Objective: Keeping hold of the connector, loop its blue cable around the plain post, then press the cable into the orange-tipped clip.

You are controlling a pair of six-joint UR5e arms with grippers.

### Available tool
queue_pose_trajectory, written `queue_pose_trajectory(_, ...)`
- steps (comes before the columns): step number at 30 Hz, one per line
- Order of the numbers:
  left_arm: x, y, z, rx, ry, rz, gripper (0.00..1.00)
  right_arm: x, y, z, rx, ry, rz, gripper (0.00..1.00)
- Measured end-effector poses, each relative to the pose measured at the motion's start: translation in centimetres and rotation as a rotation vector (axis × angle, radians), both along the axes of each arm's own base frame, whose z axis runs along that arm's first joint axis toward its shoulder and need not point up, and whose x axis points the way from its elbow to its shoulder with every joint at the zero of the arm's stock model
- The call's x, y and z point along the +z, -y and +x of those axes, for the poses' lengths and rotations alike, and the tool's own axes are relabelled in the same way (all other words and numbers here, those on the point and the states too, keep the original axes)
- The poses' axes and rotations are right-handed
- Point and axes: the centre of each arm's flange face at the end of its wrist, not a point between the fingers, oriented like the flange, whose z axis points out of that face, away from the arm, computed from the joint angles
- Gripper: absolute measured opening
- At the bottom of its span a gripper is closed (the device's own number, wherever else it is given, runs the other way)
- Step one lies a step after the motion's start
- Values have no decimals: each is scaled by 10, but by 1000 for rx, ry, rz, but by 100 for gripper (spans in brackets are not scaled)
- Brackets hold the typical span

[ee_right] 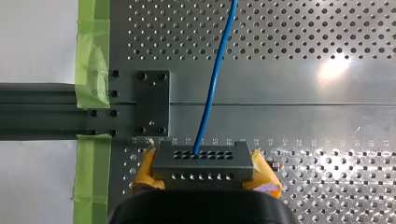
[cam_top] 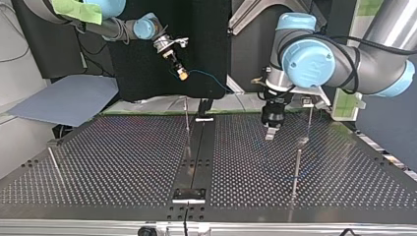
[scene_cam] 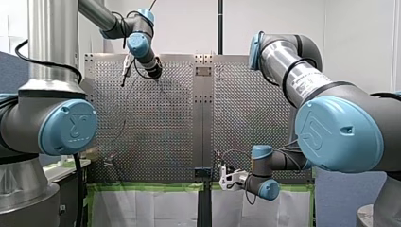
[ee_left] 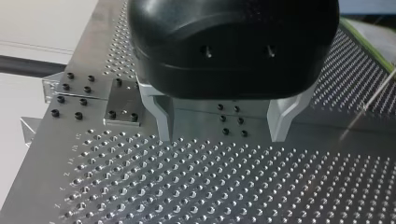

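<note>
My right gripper clamps its yellow pads on the two sides of a grey rectangular metal connector block dotted with rows of holes, held above the silver perforated table. A thin blue cable leaves the block's face and runs ahead over the table, whose edge is lined with green tape. My left gripper, black, hangs close over the table with its metal fingers spread apart and nothing between them. In the top view, slim upright metal posts stand on the table; their tips seem too small to tell plain from orange.
</note>
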Motion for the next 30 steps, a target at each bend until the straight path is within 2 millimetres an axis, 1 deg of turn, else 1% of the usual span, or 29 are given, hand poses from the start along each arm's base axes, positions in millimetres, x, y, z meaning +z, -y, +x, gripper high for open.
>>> queue_pose_trajectory(6,-9,8,9,23,34,44,100,0,-2,2,5,-1,1,0)
queue_pose_trajectory(10,-10,12,14,31,64,75,100,0,-3,3,9,1,0,0)
queue_pose_trajectory(14,-5,14,18,34,106,90,100,0,-4,5,12,2,-3,0)
queue_pose_trajectory(22,14,23,30,21,202,66,100,0,-7,7,18,2,-4,0)
queue_pose_trajectory(26,17,32,41,10,240,61,100,0,-7,8,20,2,-4,0)
queue_pose_trajectory(30,20,42,57,24,280,81,100,0,-8,9,22,2,-4,0)
